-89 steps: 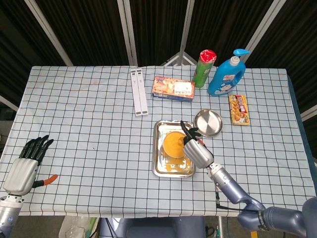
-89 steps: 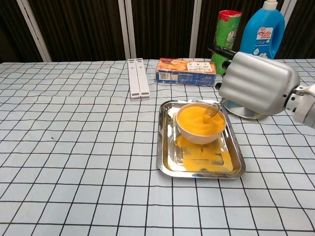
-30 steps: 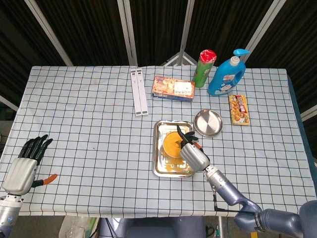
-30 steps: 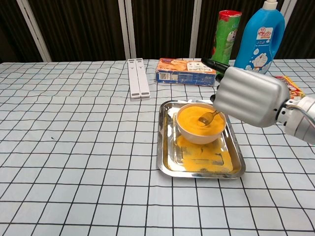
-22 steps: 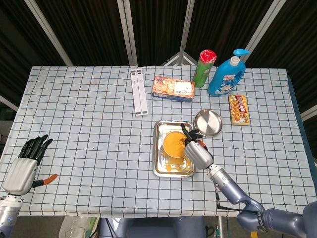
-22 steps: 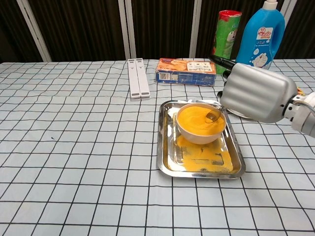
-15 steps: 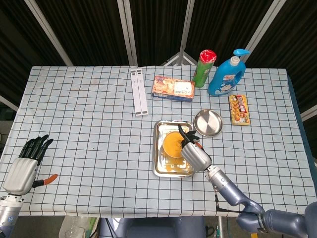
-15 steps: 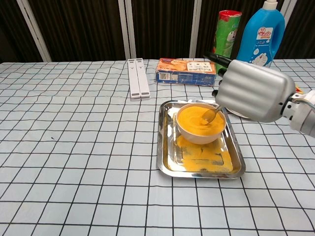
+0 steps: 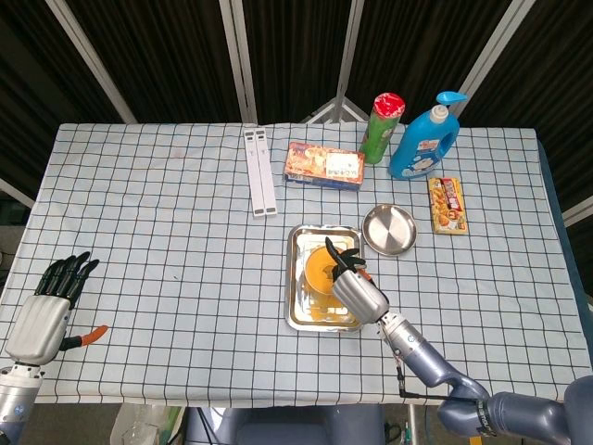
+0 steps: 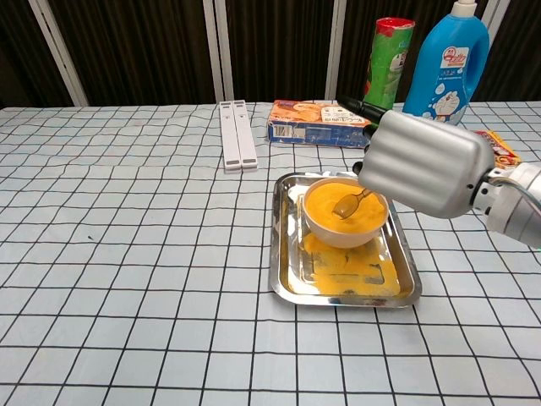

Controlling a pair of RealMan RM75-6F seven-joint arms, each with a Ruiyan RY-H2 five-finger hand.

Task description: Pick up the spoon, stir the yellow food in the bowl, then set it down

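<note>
A white bowl [image 10: 342, 234] full of yellow food [image 10: 325, 203] stands in a steel tray [image 10: 343, 289] at mid-table. My right hand [image 10: 420, 162] hovers just right of the bowl and grips a metal spoon [image 10: 347, 204], whose tip lies in the food near the bowl's middle. In the head view the right hand [image 9: 356, 291] covers the right side of the bowl [image 9: 318, 270], and the spoon is hidden. My left hand [image 9: 44, 313] hovers over the table's near left corner, fingers apart, holding nothing.
Yellow spill [image 10: 348, 264] lies on the tray floor in front of the bowl. A small steel dish [image 9: 389, 229] sits right of the tray. A snack box [image 9: 323, 165], green can [image 9: 380, 128], blue bottle [image 9: 424, 137], candy pack [image 9: 447, 205] and white strips [image 9: 260, 172] stand behind.
My right hand has swung left with the spoon, sweeping its tip from the bowl's right edge toward the middle of the food. The left hand stayed still.
</note>
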